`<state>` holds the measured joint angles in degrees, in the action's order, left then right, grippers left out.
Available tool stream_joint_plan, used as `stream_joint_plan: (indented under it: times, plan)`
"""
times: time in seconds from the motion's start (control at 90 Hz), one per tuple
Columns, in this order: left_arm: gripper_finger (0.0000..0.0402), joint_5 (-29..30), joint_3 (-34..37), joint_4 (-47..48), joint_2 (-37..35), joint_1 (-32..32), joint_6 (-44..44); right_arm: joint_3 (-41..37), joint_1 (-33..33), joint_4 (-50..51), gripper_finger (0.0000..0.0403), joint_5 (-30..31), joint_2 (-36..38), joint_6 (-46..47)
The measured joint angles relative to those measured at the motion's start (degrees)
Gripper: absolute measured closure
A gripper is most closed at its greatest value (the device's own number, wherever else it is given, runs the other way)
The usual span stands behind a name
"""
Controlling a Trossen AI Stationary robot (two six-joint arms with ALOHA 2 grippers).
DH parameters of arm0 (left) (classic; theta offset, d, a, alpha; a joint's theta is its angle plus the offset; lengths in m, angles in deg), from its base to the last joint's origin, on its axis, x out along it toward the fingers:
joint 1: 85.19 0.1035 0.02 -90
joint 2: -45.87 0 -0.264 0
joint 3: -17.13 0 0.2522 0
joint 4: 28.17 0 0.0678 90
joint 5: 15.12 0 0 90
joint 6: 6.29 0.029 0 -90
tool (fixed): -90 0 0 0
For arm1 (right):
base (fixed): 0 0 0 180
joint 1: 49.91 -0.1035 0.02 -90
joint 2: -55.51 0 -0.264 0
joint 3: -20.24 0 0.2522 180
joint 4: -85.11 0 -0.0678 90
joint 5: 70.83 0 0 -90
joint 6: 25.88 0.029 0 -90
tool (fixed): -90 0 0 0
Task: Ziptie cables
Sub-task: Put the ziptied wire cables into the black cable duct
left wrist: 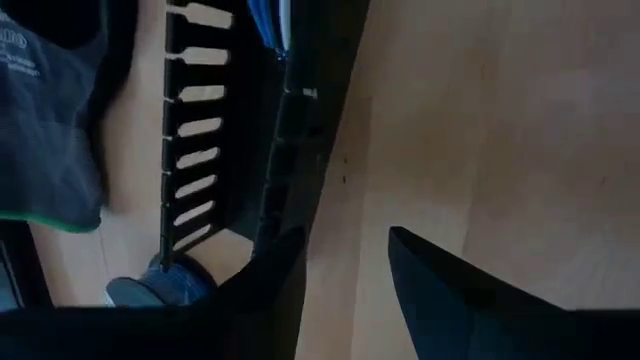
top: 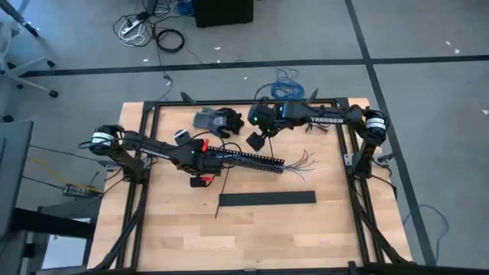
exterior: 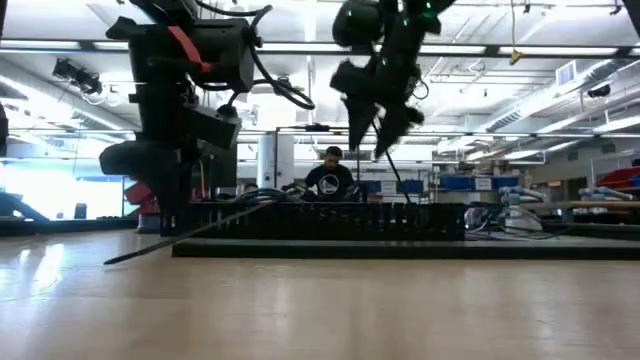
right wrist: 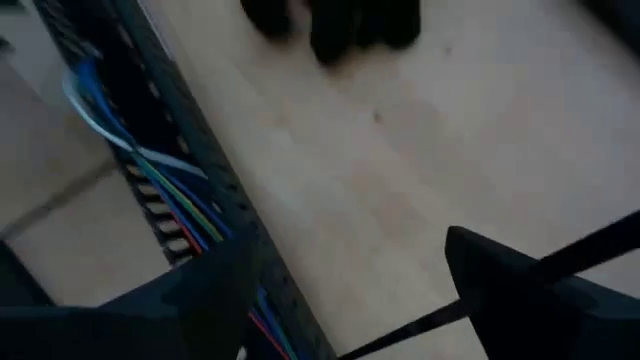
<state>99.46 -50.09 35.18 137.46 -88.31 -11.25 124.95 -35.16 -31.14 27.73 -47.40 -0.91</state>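
Black ziptie (right wrist: 590, 245) across open R gripper (right wrist: 350, 280).

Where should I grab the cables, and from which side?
Grip the cables just past the end of the slotted duct, where they emerge still gathered before fanning out. Come from above, fingers across the wires: the rest lies inside the duct, whose walls would likely block the fingers.

Coloured cables (right wrist: 165, 185) lie inside the slotted duct (top: 256, 160).
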Motion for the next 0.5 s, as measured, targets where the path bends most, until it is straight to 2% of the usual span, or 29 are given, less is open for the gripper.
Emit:
stream_joint_plan:
  times: [0.233,0.344,0.5]
  plan:
    - [0.0264,10.4,0.0,3.8,-0.8,0.0,0.3,9.4,0.0,2.8,0.0095,-2.1,0.0,-6.2]
    - [0.0264,10.8,0.0,5.1,-4.3,-0.1,0.2,11.2,-0.7,1.8,0.0095,-5.4,0.0,-8.7]
    - [0.0264,10.2,0.1,5.7,-12.2,-0.4,-1.1,10.7,-4.6,-2.9,0.0095,-5.8,-0.6,-12.6]
